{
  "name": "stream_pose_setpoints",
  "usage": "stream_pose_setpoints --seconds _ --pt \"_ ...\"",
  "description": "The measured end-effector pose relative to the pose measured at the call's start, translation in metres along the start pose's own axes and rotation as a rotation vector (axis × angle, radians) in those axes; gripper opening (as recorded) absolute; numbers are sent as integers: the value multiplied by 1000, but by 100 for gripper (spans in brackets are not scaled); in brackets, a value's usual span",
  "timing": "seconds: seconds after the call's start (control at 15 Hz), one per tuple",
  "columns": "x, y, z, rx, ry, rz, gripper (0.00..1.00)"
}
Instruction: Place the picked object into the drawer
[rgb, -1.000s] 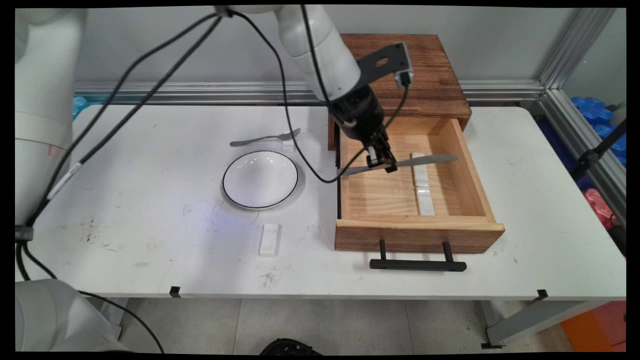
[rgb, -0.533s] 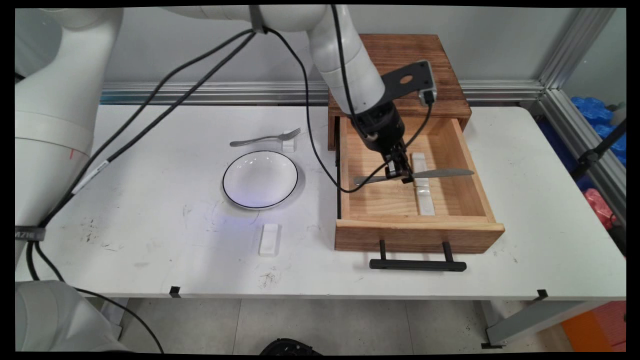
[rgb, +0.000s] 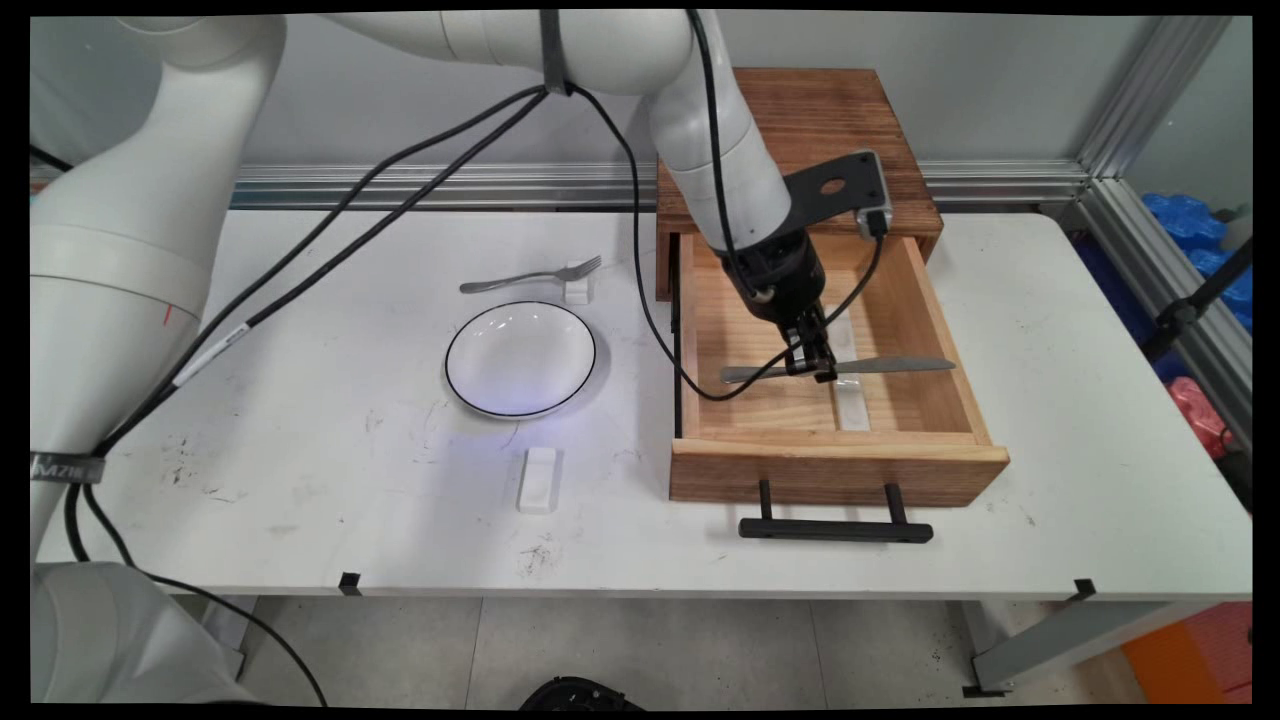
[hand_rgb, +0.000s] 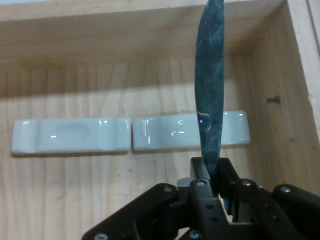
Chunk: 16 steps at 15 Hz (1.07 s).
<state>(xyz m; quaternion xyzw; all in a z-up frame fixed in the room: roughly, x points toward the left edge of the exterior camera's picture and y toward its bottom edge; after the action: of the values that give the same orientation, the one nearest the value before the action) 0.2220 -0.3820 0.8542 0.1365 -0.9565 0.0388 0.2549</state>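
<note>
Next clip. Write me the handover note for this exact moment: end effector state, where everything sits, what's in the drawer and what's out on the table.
End effector: shut on the knife, held level inside the open wooden drawer.
Knife blade crosses above the two white rests lying end to end on the drawer floor; contact cannot be told.
In the drawer: the two rests and the held knife.
Out on the table: fork propped on a small rest, white plate, one bare white rest nearer the front edge.
</note>
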Motion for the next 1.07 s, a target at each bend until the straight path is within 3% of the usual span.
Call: stream_pose_setpoints --seconds 1.07 --pt "-9 2 34 -7 -22 -56 0"
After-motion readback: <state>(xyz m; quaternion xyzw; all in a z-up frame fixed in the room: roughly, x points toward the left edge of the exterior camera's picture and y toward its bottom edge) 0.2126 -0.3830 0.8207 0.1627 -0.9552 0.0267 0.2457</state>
